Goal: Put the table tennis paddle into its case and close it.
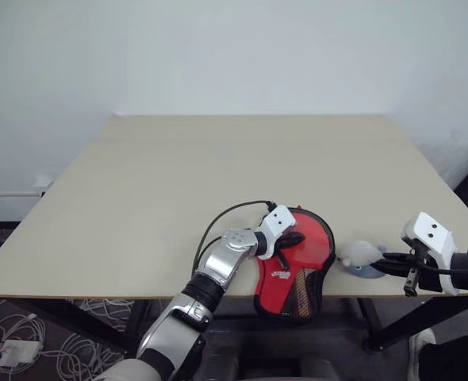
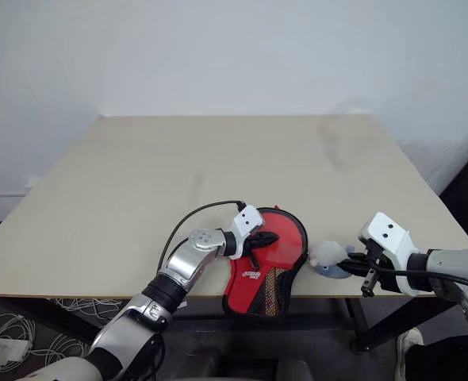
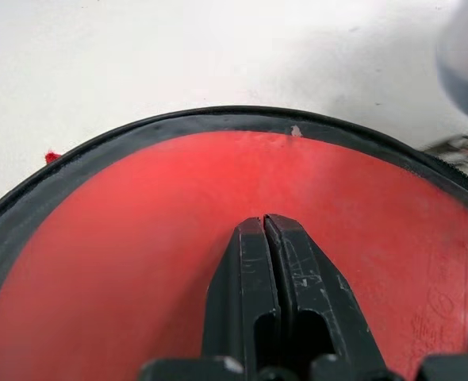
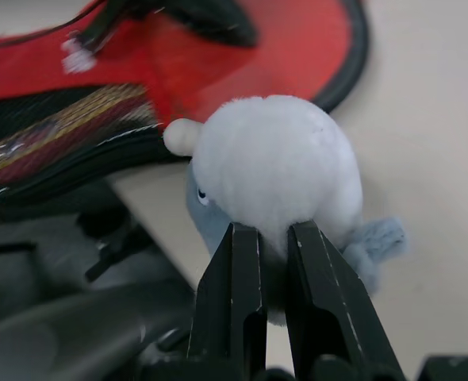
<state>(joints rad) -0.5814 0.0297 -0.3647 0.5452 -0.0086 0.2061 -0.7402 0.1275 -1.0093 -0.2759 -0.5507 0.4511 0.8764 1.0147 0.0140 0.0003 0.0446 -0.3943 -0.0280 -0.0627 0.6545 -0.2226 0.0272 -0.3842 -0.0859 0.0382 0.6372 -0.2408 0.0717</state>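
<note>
The table tennis paddle lies inside the case at the table's front edge, its red face showing through the see-through half with black edging. The handle end hangs over the table edge. My left gripper is shut and rests on the cover over the red face; its fingertips are closed together. Just right of the case, my right gripper is shut on a small white and blue plush toy, pinching its underside. The zip is too blurred to tell whether the case is closed.
The beige table stretches back to a white wall. Cables and a power adapter lie on the floor at the left. The table's right edge runs close by my right arm.
</note>
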